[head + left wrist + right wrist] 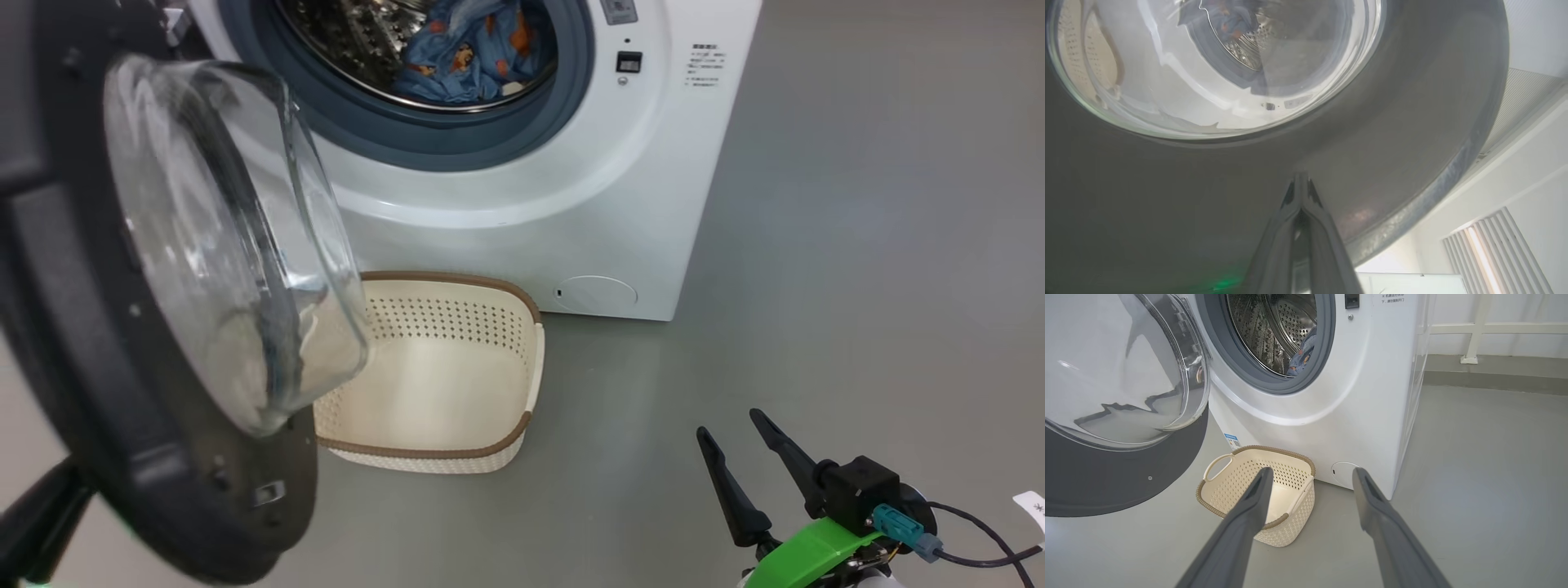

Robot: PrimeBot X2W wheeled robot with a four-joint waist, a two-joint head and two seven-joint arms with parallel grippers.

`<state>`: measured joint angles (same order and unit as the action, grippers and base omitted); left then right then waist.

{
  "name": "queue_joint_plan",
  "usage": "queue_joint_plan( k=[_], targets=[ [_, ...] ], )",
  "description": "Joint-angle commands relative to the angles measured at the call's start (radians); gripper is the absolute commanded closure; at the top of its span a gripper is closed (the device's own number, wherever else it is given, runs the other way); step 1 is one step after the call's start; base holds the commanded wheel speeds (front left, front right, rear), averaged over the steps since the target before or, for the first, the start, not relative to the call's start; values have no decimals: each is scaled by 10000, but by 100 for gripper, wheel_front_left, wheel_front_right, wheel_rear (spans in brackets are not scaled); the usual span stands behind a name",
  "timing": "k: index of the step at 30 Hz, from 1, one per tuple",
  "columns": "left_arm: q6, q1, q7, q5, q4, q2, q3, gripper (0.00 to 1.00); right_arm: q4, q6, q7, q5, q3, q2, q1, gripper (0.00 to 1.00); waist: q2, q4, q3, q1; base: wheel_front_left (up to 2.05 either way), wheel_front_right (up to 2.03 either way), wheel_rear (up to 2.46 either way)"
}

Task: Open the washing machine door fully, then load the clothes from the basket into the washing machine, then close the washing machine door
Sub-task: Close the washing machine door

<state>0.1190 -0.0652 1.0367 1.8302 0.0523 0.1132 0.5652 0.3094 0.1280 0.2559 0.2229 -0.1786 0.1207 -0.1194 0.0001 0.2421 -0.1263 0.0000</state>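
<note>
Door (204,245) open, clothes (465,57) in washer (571,204), basket (457,327) on flr (816,286) just below.

The washing machine door (65,327) runs off the left edge and covers the left side of the basket (424,453). The washing machine (531,220) and the clothes (465,57) in its drum are cropped at the top. Its printed label (704,67) is too small to read.

My left gripper (1301,181) is pinched shut, both fingers (1280,241) pressed flat together into one narrow point. My right gripper (728,422) sits low on my right, its jaws spread wide, pointing up and slightly left, with the green wrist bracket (816,549) just behind.
</note>
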Motion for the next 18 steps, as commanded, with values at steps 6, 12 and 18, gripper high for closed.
queue_joint_plan(
  k=[6,12,18],
  targets=[
    [-82,22,381,10,990,-208,-562,100,-224,27,59,68,-137,-138,-81,0,-1,-541,-145,0,0,0,0],
    [-409,-26,96,-22,1099,-456,-987,100,-254,27,59,60,-58,-209,-166,0,-1,-1002,-283,0,0,0,0],
    [-917,-273,-518,-132,854,-585,-1618,100,-267,27,59,69,-68,-276,-264,0,-1,-1450,-430,0,0,0,0]
  ],
)
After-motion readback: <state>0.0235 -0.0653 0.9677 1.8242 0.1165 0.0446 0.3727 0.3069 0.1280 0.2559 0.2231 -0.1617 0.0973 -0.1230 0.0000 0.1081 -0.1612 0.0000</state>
